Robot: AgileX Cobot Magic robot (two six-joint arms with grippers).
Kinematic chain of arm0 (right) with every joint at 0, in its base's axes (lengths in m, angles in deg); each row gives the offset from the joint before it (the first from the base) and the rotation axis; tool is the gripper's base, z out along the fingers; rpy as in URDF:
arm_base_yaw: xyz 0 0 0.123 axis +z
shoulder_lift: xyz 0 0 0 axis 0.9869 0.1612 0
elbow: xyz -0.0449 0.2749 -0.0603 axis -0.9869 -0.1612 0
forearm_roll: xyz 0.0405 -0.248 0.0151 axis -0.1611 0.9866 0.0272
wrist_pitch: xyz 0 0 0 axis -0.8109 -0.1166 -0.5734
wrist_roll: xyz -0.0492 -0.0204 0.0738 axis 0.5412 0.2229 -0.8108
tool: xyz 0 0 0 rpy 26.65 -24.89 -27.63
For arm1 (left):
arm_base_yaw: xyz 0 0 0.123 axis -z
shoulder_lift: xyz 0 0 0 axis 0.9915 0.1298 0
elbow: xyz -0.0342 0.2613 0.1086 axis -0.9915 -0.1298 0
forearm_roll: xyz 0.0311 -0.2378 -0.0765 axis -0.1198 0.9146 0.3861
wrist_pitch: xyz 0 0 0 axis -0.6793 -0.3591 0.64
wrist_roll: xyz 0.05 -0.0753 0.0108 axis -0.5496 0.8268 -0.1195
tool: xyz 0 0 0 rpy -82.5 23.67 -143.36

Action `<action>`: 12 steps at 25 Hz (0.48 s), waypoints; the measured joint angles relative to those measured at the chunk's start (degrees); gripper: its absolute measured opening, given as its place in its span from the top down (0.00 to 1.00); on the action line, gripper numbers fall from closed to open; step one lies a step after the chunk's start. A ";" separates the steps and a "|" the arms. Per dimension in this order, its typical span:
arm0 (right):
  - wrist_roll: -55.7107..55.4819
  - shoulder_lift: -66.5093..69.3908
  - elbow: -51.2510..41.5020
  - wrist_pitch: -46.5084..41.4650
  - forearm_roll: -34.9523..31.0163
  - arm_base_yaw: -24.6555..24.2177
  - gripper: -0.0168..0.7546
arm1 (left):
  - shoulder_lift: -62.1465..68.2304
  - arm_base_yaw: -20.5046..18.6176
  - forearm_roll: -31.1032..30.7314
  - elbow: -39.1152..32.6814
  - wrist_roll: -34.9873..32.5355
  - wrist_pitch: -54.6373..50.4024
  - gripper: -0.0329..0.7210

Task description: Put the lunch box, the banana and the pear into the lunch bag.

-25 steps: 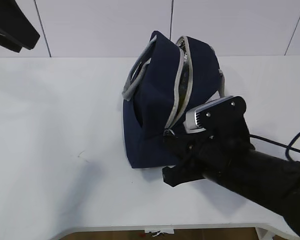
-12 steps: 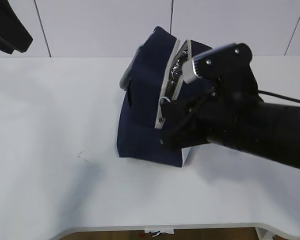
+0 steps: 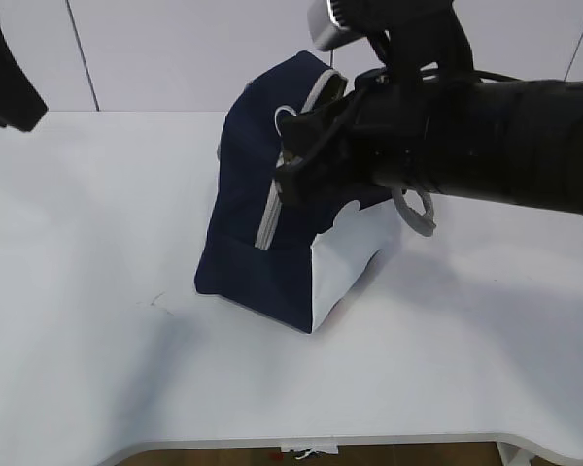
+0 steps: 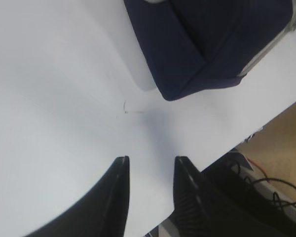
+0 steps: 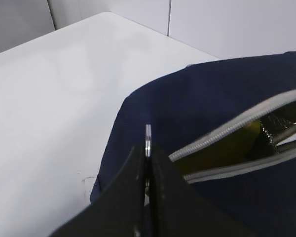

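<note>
My right gripper [image 5: 147,155]: jaws pressed together on the ring pull [image 5: 148,134] of the bag [image 5: 207,113]; the ring stands on edge between the fingertips. In the exterior view this gripper [image 3: 293,160] sits at the bag's [image 3: 248,233] upper edge, my arm reaching in from 3 o'clock.

My left gripper [image 4: 150,170]: fingers parted, holding nothing, hovering above bare table [image 4: 54,98], with the bag [image 4: 197,44] well apart at 1 o'clock. In the exterior view only a dark part of that arm shows at the 10 o'clock corner.

Bag: navy, tilted, resting on its lower edge with a white end panel [image 3: 345,262] facing 4 o'clock. Zipper [image 5: 222,131] partly open, grey tape along both sides.

Contents: through the gap, right wrist view only, something yellow [image 5: 222,148] against silver lining; which item it is I cannot tell. The lunch box shows in no view.

Surface: white table [image 3: 97,291], with a small dark scuff [image 3: 155,301] at 8 o'clock from the bag.

Room: pale wall panels [image 3: 175,49] with dark seams behind the table.

Left wrist view: table edge, brown floor and black cables [image 4: 266,182] below it at 4 o'clock.

Exterior view alone: a grey handle loop [image 3: 413,209] hanging under my right arm.
</note>
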 joint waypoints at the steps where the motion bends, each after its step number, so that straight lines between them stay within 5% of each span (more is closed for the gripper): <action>1: 0.00 0.00 0.51 -0.22 0.00 0.00 0.99 | 0.00 0.00 0.00 -1.35 -1.01 0.00 0.64; 8: 0.11 0.00 2.40 -2.23 -1.29 -0.33 0.99 | 0.00 0.00 1.15 -13.61 -10.78 6.45 0.64; 12: 0.11 0.00 2.54 -3.48 -2.99 -0.47 0.99 | 0.13 0.00 8.40 -18.40 -17.53 15.66 0.64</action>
